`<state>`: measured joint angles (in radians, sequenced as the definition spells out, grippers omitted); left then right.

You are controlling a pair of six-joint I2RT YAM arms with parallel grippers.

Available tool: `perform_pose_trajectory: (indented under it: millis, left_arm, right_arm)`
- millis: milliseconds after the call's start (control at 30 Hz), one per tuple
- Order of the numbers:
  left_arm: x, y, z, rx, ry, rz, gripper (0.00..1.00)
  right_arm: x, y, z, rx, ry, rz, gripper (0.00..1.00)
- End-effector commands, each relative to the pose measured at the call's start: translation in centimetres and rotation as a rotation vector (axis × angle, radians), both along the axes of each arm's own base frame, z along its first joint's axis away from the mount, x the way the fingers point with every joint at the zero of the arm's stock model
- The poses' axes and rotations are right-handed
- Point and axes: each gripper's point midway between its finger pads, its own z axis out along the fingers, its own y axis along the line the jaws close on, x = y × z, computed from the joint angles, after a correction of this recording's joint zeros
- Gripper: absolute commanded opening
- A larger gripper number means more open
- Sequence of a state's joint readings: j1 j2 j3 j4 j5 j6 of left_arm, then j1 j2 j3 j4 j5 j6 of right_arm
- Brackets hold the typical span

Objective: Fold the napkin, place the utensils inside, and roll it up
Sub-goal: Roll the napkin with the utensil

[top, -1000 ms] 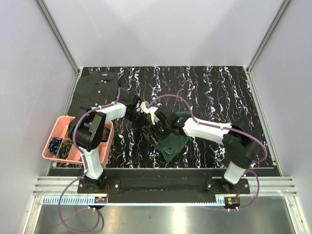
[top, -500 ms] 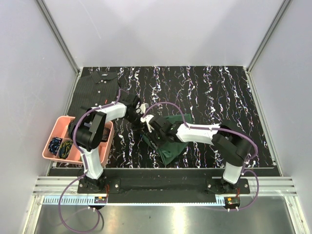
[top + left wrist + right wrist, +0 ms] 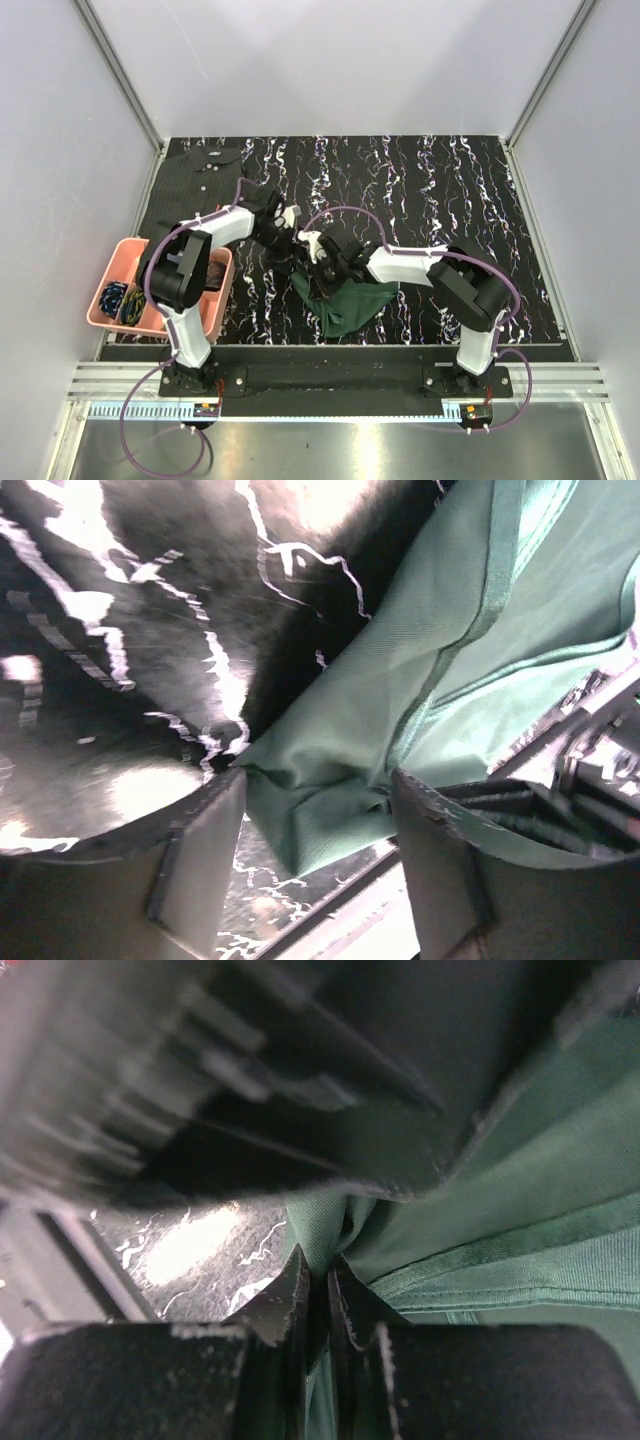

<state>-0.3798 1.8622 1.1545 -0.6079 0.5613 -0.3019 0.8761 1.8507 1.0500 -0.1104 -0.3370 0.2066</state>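
The dark green napkin (image 3: 348, 300) lies crumpled at the middle front of the table. My right gripper (image 3: 322, 268) is at its far left edge, and in the right wrist view this gripper (image 3: 318, 1270) is shut on a bunched fold of the napkin (image 3: 520, 1180). My left gripper (image 3: 290, 243) sits just beyond it. In the left wrist view the left gripper (image 3: 318, 790) is open, with a napkin (image 3: 480, 660) corner lying loose between its fingers (image 3: 205, 850). The utensils are out of view.
A dark pinstriped shirt (image 3: 198, 172) lies at the table's far left corner. A pink tray (image 3: 115, 258) with small dark items stands at the left edge beside the left arm. The table (image 3: 440, 190) has a black marbled surface.
The left gripper has opened and let go of the napkin corner. The right gripper has moved left and shut on the napkin, and the cloth has shifted slightly toward the front.
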Motion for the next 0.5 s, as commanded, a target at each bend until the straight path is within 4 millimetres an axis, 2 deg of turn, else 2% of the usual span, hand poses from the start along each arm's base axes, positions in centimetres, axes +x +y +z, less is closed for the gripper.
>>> perform_pose_trajectory:
  millis: [0, 67, 100, 167, 233, 333, 467]
  left_arm:
    - [2.5, 1.3, 2.3, 0.015, -0.135, 0.042, 0.72]
    - [2.6, 1.6, 2.5, 0.013, -0.151, 0.053, 0.75]
    - [2.7, 1.8, 2.6, 0.008, -0.166, 0.064, 0.76]
    - [2.6, 1.9, 2.6, -0.002, -0.18, 0.071, 0.78]
    - [2.5, 1.9, 2.7, -0.024, -0.213, 0.08, 0.78]
    - [2.5, 1.2, 3.2, -0.097, -0.262, 0.087, 0.79]
    - [1.9, -0.6, 4.0, -0.256, -0.275, 0.083, 0.78]
  right_arm:
    - [-1.3, -0.8, -1.4, 0.068, 0.122, 0.021, 0.1]
    - [-1.3, -1.4, -1.6, 0.096, 0.171, 0.014, 0.1]
    - [-1.1, -1.0, -1.1, 0.145, 0.182, 0.021, 0.1]
    - [-1.0, -1.6, -1.4, 0.169, 0.219, 0.003, 0.11]
    - [-0.6, -1.8, -0.9, 0.225, 0.251, 0.004, 0.11]
    - [-0.7, -2.0, -0.8, 0.269, 0.296, 0.019, 0.11]
    - [-0.7, -2.2, -1.1, 0.308, 0.343, 0.031, 0.12]
